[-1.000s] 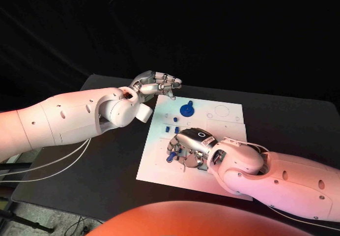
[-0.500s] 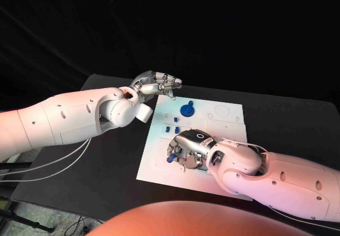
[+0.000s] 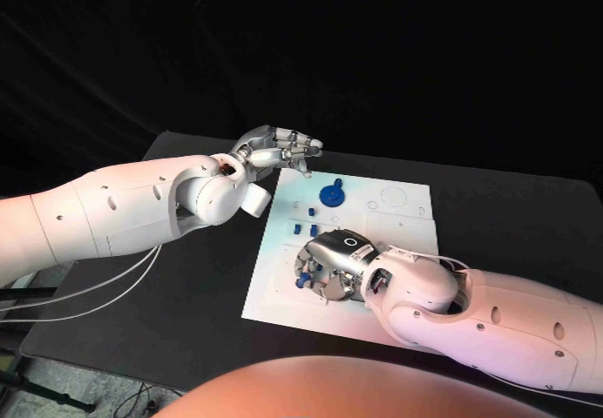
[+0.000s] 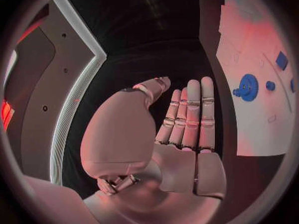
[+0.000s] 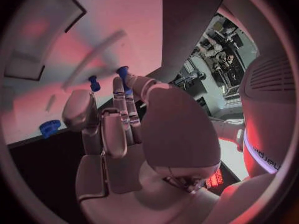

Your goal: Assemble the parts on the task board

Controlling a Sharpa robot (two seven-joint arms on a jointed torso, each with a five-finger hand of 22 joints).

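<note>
Task board [image 3: 389,218] lying flat mid-table. Right hand [image 3: 329,264] low over the board's near part, fingers curled round a small blue part [image 3: 303,279], pinching it above the board surface. Left hand [image 3: 279,148] raised just off the board's far left corner, released, fingers straight and together, holding nothing. Blue gear [image 3: 332,193] seated on the board's far part, small blue pegs [image 3: 306,230] between gear and right hand.

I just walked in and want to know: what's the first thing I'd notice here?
The right hand sits low over the near part of the white board, its fingers at a small blue part. Farther back, a blue gear stands out on the board. The left hand is raised off the board's far left corner, holding nothing.
</note>
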